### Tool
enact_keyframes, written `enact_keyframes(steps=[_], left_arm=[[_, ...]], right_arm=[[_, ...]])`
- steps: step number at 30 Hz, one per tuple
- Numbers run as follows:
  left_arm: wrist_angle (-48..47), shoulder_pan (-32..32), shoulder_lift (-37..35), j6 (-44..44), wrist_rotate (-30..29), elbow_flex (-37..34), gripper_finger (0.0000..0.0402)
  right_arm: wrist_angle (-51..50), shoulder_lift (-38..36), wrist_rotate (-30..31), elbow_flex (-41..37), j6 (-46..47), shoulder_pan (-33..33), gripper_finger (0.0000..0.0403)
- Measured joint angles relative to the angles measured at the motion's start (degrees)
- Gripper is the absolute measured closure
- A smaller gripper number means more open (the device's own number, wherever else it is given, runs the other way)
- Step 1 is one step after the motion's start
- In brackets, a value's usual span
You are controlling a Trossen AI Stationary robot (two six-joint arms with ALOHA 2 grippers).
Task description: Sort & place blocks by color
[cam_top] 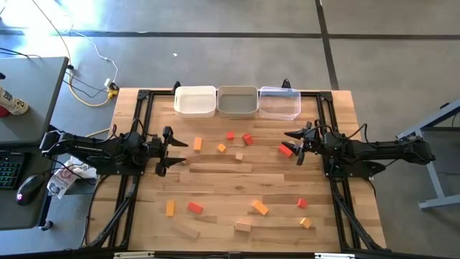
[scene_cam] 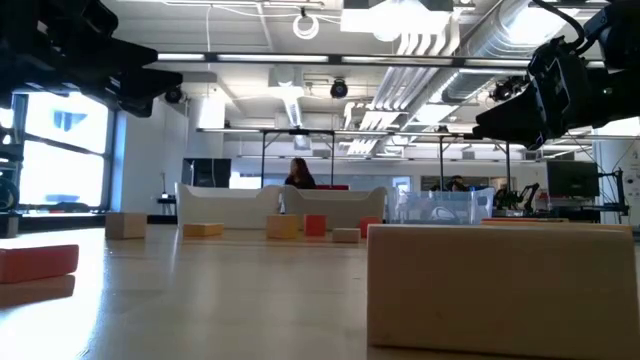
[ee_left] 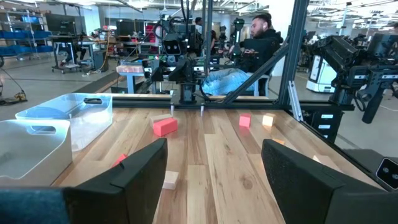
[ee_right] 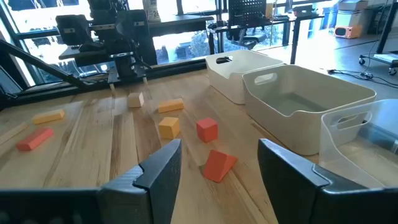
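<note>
Red, orange and plain wood blocks lie scattered flat on the table. A far group holds a red cube (cam_top: 247,139), an orange cube (cam_top: 221,148) and a wood cube (cam_top: 238,155). A near group holds an orange bar (cam_top: 259,208) and a wood bar (cam_top: 243,226). My right gripper (cam_top: 297,144) (ee_right: 219,143) is open and raised off the table. A red block (cam_top: 286,150) (ee_right: 217,165) lies just ahead of its fingertips, untouched. My left gripper (cam_top: 181,151) (ee_left: 214,143) is open and raised at the table's left, with no block between its fingers.
Three bins stand in a row along the far edge: white (cam_top: 195,101), grey (cam_top: 237,101) and clear (cam_top: 279,103). A black frame (cam_top: 136,122) runs round the table's edges. A wood block (scene_cam: 500,285) fills the near foreground of the low view. People sit beyond the table.
</note>
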Motion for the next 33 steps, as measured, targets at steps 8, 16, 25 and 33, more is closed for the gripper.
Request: enact_keyframes(steps=[8, 16, 25, 33], left_arm=[[0.0, 0.0, 0.0, 0.0, 0.0, 0.0, 0.0151], [0.0, 0.0, 0.0, 0.0, 0.0, 0.0, 0.0151], [0.0, 0.0, 0.0, -3.0, -0.8, 0.0, 0.0151], [0.6, 0.0, 0.0, -9.5, -1.1, 0.0, 0.0151]], right_arm=[[0.0, 0.0, 0.0, 0.0, 0.0, 0.0, 0.0203], [0.0, 0.0, 0.0, 0.0, 0.0, 0.0, 0.0203], [0.0, 0.0, 0.0, 0.0, 0.0, 0.0, 0.0203], [0.0, 0.0, 0.0, 0.0, 0.0, 0.0, 0.0203]])
